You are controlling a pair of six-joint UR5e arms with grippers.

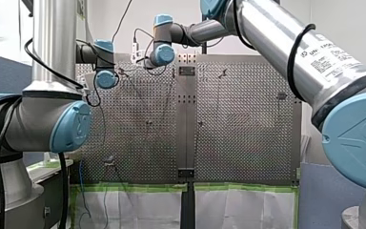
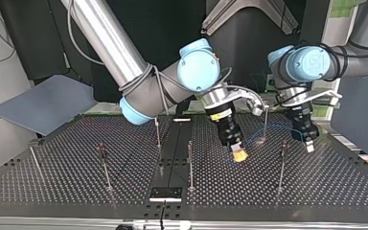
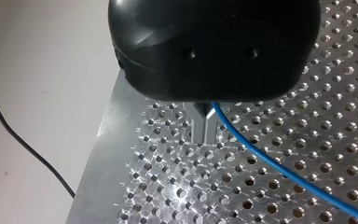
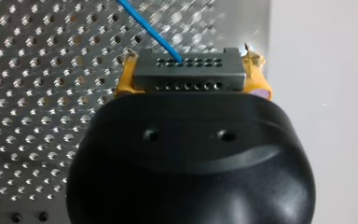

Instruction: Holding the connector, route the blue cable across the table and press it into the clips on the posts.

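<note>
Where the right gripper (image 4: 192, 79) ends, its yellow pads (image 4: 127, 77) clamp a dark grey block connector (image 4: 186, 70) with two rows of small holes. From it a thin blue cable (image 4: 144, 25) runs over the perforated table (image 4: 37, 70) to the left gripper (image 3: 206, 125) near the table's edge, whose metal fingers (image 3: 198, 127) are pinched together on it.

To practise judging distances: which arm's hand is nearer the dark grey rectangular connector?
Right. My right hand clamps the dark grey rectangular connector between yellow pads; my left hand is apart from it, gripping the thin blue cable.
</note>
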